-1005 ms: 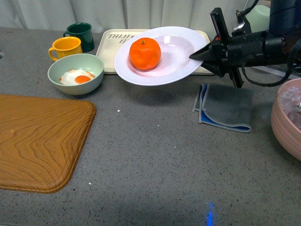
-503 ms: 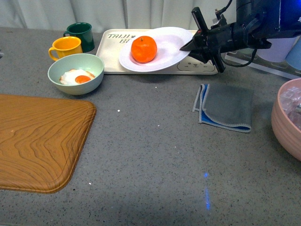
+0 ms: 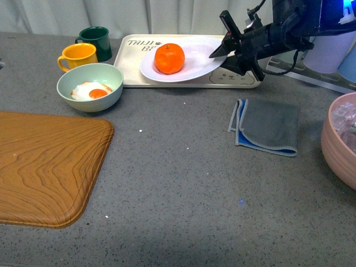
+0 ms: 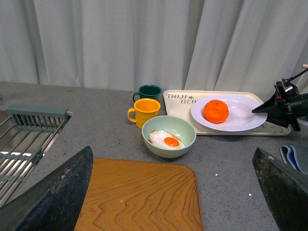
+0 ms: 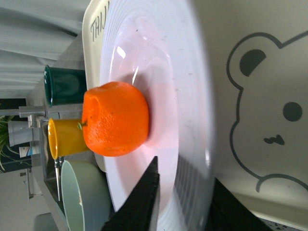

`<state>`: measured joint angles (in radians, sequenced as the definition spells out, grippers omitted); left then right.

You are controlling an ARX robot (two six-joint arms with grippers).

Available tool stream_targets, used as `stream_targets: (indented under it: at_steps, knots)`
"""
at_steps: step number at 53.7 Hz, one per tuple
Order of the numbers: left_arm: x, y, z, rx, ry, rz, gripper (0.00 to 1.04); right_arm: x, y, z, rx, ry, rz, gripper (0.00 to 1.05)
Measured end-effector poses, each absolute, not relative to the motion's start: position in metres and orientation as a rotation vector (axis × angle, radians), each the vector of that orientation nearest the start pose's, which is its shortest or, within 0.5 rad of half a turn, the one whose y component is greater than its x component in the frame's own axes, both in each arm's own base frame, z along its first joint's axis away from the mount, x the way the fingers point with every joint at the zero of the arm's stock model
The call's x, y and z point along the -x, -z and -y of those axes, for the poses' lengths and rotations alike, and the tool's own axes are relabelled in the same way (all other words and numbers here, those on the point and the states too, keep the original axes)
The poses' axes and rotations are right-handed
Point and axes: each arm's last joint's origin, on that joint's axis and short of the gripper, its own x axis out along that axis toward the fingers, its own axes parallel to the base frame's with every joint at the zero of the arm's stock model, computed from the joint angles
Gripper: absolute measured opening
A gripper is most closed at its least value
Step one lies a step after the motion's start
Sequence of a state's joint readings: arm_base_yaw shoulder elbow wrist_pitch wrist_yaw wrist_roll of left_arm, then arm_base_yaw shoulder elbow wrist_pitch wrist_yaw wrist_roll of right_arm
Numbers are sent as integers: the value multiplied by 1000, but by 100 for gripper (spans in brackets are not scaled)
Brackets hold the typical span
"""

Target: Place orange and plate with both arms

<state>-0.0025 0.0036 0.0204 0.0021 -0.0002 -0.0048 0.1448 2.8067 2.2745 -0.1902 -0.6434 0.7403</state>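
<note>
Presently the left gripper (image 4: pixel 172 159) hangs with jaws wide and empty. At upper right, the right gripper (image 3: pixel 221 54) has its jaws opening around the rim of the plate (image 3: pixel 203 55), low over the tray (image 3: pixel 133 69). A tilted release may roll the orange (image 3: pixel 169 58), at top centre, off. Since a second ago, the plate has sunk lower and farther back.

orange (image 3: pixel 169 58) bright orange, plate (image 3: pixel 203 54) white with ringed rim, tray (image 3: pixel 130 69) cream with dark bear outline, yellow mug (image 3: pixel 78 56) and dark green mug (image 3: pixel 98 40) at eleven o'clock, cloth (image 3: pixel 270 125) grey edged blue
</note>
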Motion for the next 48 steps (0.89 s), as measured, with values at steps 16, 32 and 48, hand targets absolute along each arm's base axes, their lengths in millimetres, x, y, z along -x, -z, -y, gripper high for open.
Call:
stream_targets:
  at_steps: [16,32,48]
  knots:
    - [-97,-170,0,5,2,19,98,-548,-74,-83,-719,-414,-907,83]
    - [-97,-170,0,5,3,19,98,-482,-148,-71,-188,-218,-333,82]
    - [-97,-170,0,5,3,19,98,-365,-172,-32,-22,5,37,32]
